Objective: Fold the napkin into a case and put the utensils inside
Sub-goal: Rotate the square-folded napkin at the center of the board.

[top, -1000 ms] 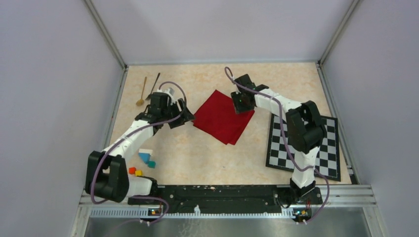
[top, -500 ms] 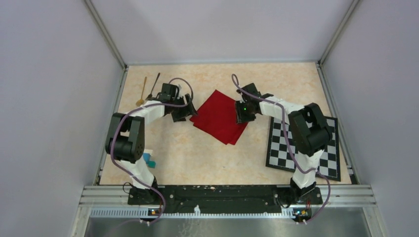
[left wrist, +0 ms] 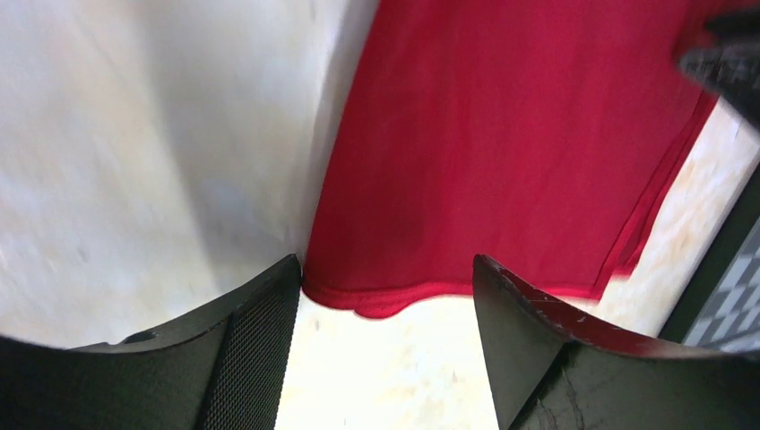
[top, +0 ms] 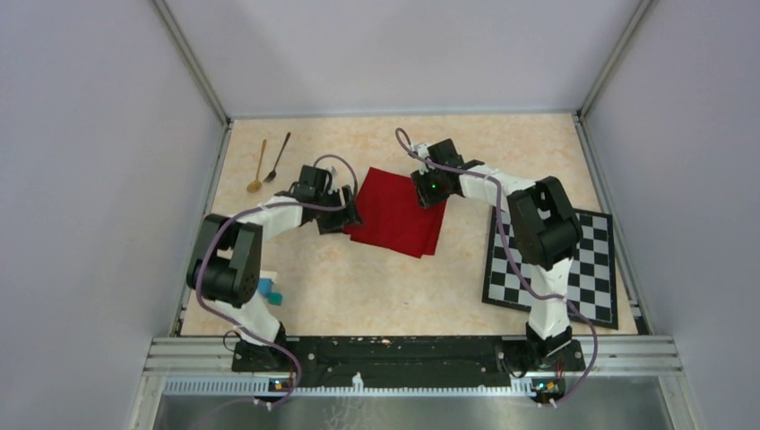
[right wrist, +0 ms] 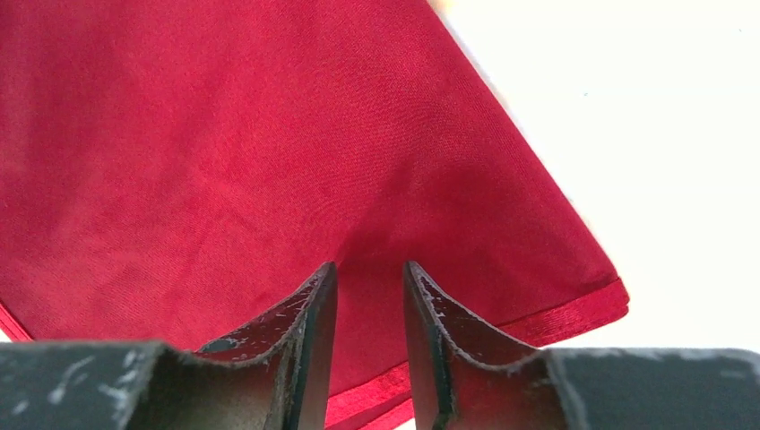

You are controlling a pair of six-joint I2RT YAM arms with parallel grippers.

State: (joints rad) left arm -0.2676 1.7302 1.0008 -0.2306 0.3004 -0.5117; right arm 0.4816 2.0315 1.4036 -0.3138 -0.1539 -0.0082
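Note:
The red napkin (top: 394,215) lies folded in layers at mid-table. My left gripper (top: 348,215) is open at its left edge; in the left wrist view (left wrist: 385,285) the napkin's hemmed edge (left wrist: 394,300) lies on the table between the spread fingertips, and the cloth (left wrist: 502,134) stretches beyond. My right gripper (top: 428,188) is at the napkin's far right corner; in the right wrist view (right wrist: 369,269) the jaws stand nearly together, closing over the red cloth (right wrist: 224,152). The gold spoon (top: 258,167) and the black spoon (top: 279,157) lie side by side at the far left.
The black-and-white chequered mat (top: 582,269) lies at the right, partly under the right arm. Small blue and teal blocks (top: 269,291) sit by the left arm's base. Grey walls close in the table on three sides.
The right gripper moved left and back with the napkin's corner, and the cloth turned and shifted left. The left gripper moved down to the napkin's left edge.

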